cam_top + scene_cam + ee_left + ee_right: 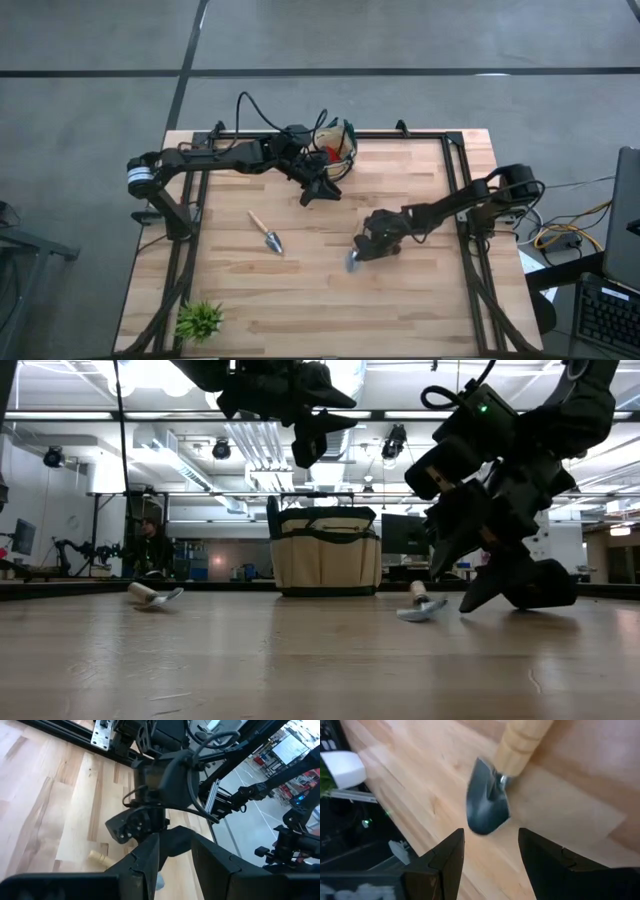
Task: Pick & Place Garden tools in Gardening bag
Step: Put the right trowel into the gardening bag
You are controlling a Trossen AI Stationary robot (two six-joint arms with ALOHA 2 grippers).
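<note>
A small silver trowel with a wooden handle (267,234) lies untouched left of centre. The left gripper (318,190) hovers spread and empty beside the round tan fabric gardening bag (337,139) at the far edge. The right gripper (368,250), fingers apart, sits low over the second silver trowel (492,800); it seems to be reaching for it, and the next move calls for closing on it.
</note>
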